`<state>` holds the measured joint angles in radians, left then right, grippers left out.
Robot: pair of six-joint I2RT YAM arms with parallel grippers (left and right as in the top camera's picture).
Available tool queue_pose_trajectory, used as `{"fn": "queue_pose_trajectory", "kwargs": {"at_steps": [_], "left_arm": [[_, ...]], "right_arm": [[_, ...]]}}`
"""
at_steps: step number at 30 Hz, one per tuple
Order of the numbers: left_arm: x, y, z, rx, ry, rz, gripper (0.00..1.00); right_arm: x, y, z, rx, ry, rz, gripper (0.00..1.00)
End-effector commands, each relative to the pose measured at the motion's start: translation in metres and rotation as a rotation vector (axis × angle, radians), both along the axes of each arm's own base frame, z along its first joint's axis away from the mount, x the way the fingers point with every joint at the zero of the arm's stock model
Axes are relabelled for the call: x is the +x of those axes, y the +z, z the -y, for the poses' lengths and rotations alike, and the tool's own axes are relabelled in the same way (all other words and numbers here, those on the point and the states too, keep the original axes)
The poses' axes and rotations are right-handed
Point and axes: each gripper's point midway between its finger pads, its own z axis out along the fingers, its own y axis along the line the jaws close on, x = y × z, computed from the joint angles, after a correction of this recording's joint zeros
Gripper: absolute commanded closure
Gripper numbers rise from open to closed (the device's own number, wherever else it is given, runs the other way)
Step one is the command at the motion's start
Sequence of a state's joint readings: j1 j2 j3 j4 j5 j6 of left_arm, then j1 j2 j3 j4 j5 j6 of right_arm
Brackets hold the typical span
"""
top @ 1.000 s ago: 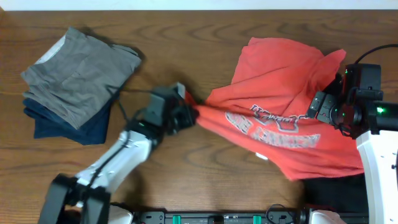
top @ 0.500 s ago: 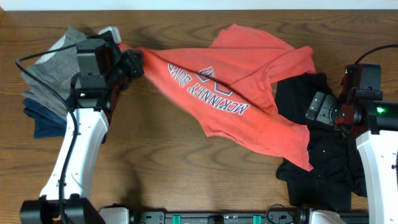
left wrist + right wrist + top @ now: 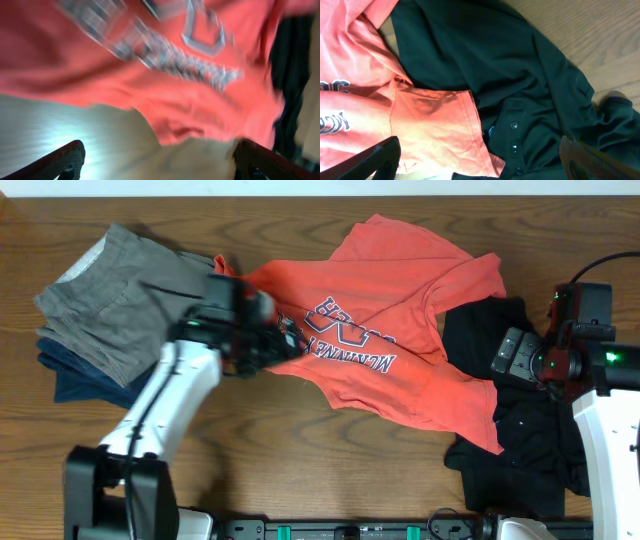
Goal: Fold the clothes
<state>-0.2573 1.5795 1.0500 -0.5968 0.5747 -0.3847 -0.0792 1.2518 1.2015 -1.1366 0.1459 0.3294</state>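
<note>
The coral-red T-shirt [image 3: 400, 330] lies loosely spread across the middle of the table, its navy-and-white lettering [image 3: 345, 345] facing up. My left gripper [image 3: 283, 340] hovers over the shirt's left part beside the lettering. In the blurred left wrist view my left gripper [image 3: 160, 167] is open with nothing between its fingers [image 3: 70, 157], and the T-shirt [image 3: 150, 60] lies beyond them. My right gripper [image 3: 510, 352] hangs open above the black garment [image 3: 515, 440]. In the right wrist view my right gripper [image 3: 485, 167] is empty over the black garment [image 3: 520, 65] and a coral sleeve [image 3: 435, 120].
A stack of folded clothes sits at the far left, a grey piece [image 3: 120, 300] on top of navy ones [image 3: 90, 380]. The black garment is crumpled and partly under the T-shirt's right edge. Bare wood [image 3: 320, 470] shows along the front.
The left gripper opened and let go of the T-shirt, which settled on the table. The left arm swung right from the grey stack to over the lettering. The right arm has not moved.
</note>
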Motion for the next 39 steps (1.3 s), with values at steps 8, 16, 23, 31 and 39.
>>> {"fn": "queue_pose_trajectory", "kwargs": {"at_steps": [8, 16, 23, 31, 39], "left_arm": [[-0.061, -0.079, 0.072, 0.092, -0.077, -0.247, 0.02], [-0.041, -0.089, 0.093, 0.069, -0.079, -0.15, 0.43], [-0.046, -0.09, 0.051, 0.141, -0.028, -0.235, 0.94], [-0.01, -0.051, -0.079, 0.307, 0.173, -0.14, 0.94], [0.008, 0.004, -0.152, 0.251, 0.44, -0.007, 0.36]], "right_arm": [[0.0, 0.003, 0.003, 0.002, -0.011, 0.008, 0.01], [-0.001, 0.003, 0.003, -0.003, -0.002, 0.002, 0.01], [-0.002, 0.003, 0.005, -0.01, -0.005, 0.0, 0.01], [-0.002, 0.003, 0.005, -0.014, -0.003, -0.003, 0.01], [-0.002, 0.003, 0.005, -0.014, -0.003, 0.001, 0.01]]}}
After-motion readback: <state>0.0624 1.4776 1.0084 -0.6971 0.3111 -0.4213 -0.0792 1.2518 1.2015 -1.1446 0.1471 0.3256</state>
